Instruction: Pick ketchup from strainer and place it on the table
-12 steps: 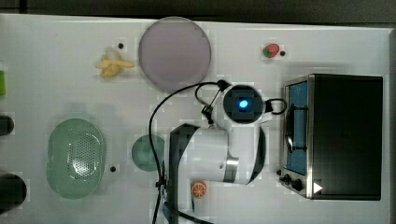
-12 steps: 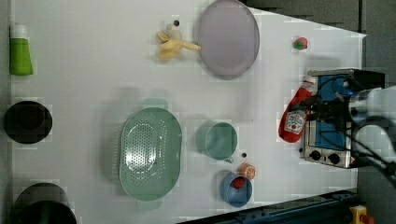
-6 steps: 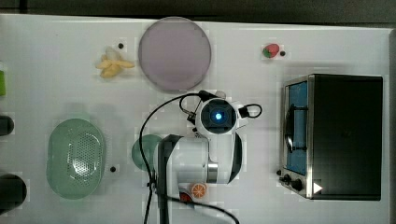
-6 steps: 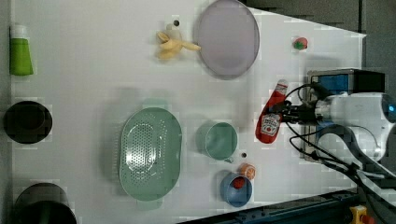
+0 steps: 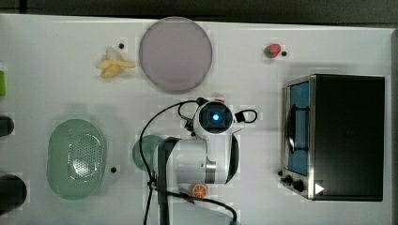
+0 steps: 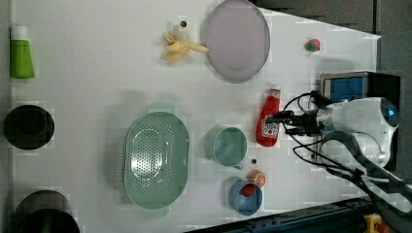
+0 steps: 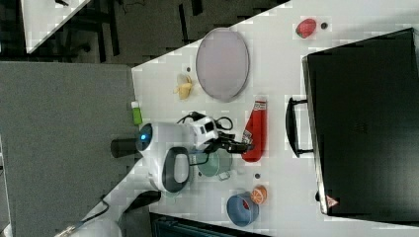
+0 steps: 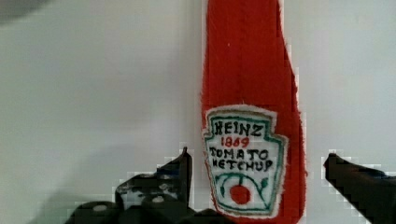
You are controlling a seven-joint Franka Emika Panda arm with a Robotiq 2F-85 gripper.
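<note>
The white table carries everything here, and the ketchup lies flat on it, well apart from the pale green strainer, which sits empty; in the left view the bottle rests between the green cup on its left and the dark toaster oven on its right, below the grey-lilac plate. The gripper hangs over the bottle's lower body with its dark fingers spread wide on either side of the label and clear of the red fabric, so nothing is held and the bottle looks to be released onto the tabletop. Judging by the fuzzy edges and stitched label in the wrist view, this is a soft plush toy, not a plastic bottle: likely very light, squashy under pressure, not fragile, and with a felt surface that should grip well, not slip. The broad lower body across the label seems the best place to take hold, since the tapering neck toward the white cap would give the pads less to bite on, and a soft body may bulge or fold if pinched too hard. The embroidered label reads "HEINZ", "1869" and "TOMATO KETCHUP" above a small stitched tomato.
</note>
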